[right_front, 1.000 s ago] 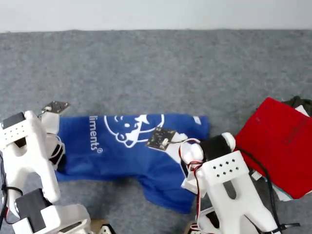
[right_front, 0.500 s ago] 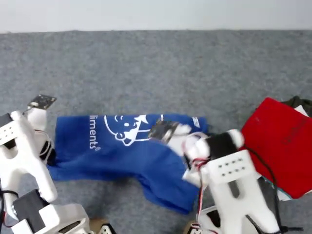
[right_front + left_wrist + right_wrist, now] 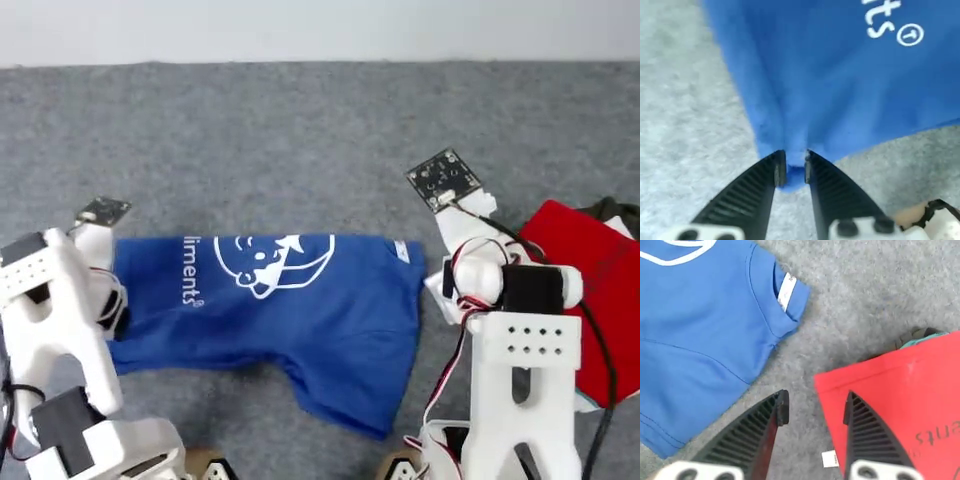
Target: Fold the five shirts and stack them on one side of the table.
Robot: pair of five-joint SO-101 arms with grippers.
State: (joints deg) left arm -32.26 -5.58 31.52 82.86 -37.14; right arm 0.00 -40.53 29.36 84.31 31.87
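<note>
Your left gripper (image 3: 791, 169) is clamping one edge of the blue shirt (image 3: 300, 310) lying on the table (image 3: 300, 130). Your right gripper (image 3: 812, 410) is hovering open beside the opposite end. You're handling limp, light cloth (it'll sag), so be gripping hems.

Lighting is bright, even and diffuse over the grey worktop (image 3: 300, 130). No glare or hard highlights noted. Shadows are soft and short throughout. Between the tips of the right claw (image 3: 815, 407), a faint shadow follows the edge of the red shirt (image 3: 900, 390); it deepens at the shirt's corner beyond the claw. At the left claw (image 3: 792, 167), the pinched blue shirt (image 3: 840, 90) is darker along its creases. Worktop beside this claw reads pale, near washed out.
</note>
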